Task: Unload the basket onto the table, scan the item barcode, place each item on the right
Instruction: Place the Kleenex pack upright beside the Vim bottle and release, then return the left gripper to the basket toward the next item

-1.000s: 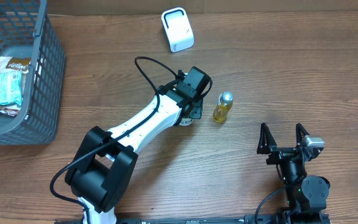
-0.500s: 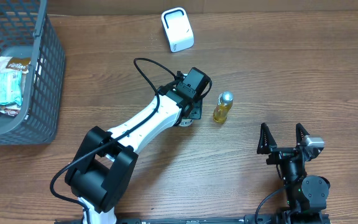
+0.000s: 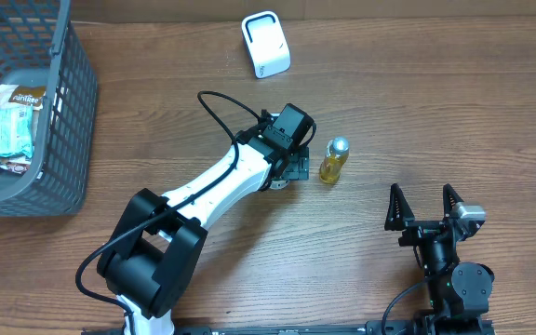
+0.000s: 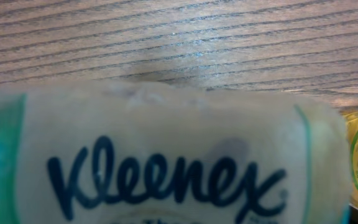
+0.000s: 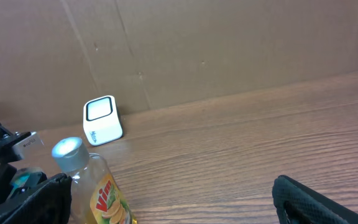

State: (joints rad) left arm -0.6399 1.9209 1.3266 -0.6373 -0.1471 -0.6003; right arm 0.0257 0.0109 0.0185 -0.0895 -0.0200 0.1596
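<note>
Okay, so the Kleenex tissue pack (image 4: 166, 155) is seen right up against the left hand (image 3: 293, 168), filling its wrist view, with the wooden bench (image 3: 417, 102) showing behind it. How far that hand is spread, or whether the pack is gripped at all, can't be told, since the fingers are hidden. A yellow Vim bottle (image 3: 333, 160) is stood upright just right of that hand, and the white barcode scanner (image 3: 266, 44) is sat well beyond it. The right hand (image 3: 422, 192) is held wide open with nothing in it. A grey basket (image 3: 73, 112) with snack packets (image 3: 12, 121) is parked far to the left.
</note>
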